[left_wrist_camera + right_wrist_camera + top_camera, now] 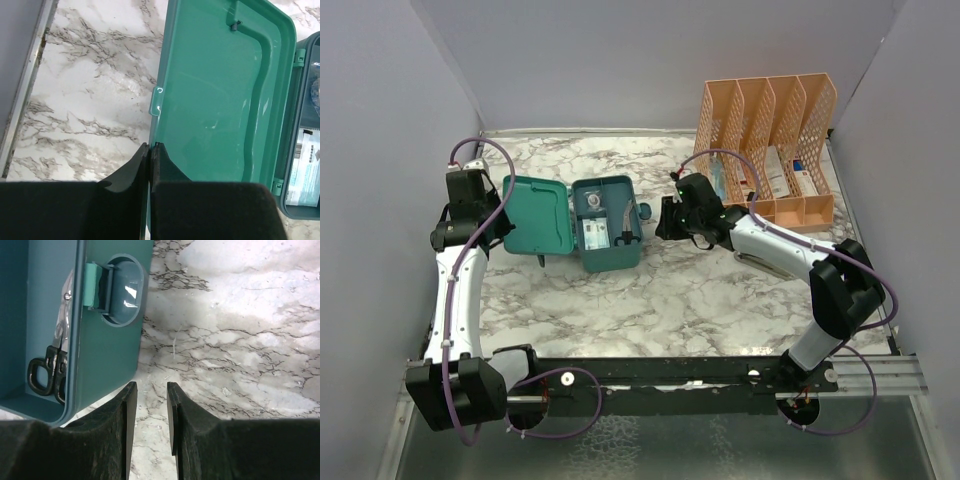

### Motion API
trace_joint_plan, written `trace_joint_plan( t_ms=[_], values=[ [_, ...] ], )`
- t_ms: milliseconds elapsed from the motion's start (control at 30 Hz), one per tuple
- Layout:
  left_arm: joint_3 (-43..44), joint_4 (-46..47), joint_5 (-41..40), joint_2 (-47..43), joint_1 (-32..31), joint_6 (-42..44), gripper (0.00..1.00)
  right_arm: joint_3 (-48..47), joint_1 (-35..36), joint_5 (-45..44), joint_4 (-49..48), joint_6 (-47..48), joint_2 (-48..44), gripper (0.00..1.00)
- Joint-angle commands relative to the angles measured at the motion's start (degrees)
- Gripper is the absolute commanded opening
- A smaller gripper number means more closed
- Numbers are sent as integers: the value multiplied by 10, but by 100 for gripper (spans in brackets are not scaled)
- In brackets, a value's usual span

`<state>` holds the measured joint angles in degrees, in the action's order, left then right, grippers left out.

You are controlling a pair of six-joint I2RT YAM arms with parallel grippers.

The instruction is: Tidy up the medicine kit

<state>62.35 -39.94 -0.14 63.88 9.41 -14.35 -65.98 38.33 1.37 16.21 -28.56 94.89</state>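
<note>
Marble tabletop (650, 300) between grey walls (620, 60), teal medicine kit (610, 238) open at centre-left of top view, lid (535, 228) held raised to its left, peach organizer (765, 140) upper right. Left wrist only: left gripper (150, 149) pinched together on lid's rim, glossy inner face with raised rib, white packet (306, 172) in base at right edge. Right wrist only: right gripper (151, 387) slightly apart, empty, over marble just beside kit's wall, pale-green latch (97, 285) upper left, black-handled scissors (47, 372) inside.

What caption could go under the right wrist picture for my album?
Right tool, slightly open, beside the teal medicine kit with black-handled scissors inside.
</note>
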Motion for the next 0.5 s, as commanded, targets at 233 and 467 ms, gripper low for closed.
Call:
trace_joint_plan(
  t_ms=[233,467],
  values=[
    [30,32,-62,7,1,-7,0,-75,26,20,11,14,53,30],
    [56,23,-32,8,1,-16,0,-111,41,25,17,20,87,30]
  ],
)
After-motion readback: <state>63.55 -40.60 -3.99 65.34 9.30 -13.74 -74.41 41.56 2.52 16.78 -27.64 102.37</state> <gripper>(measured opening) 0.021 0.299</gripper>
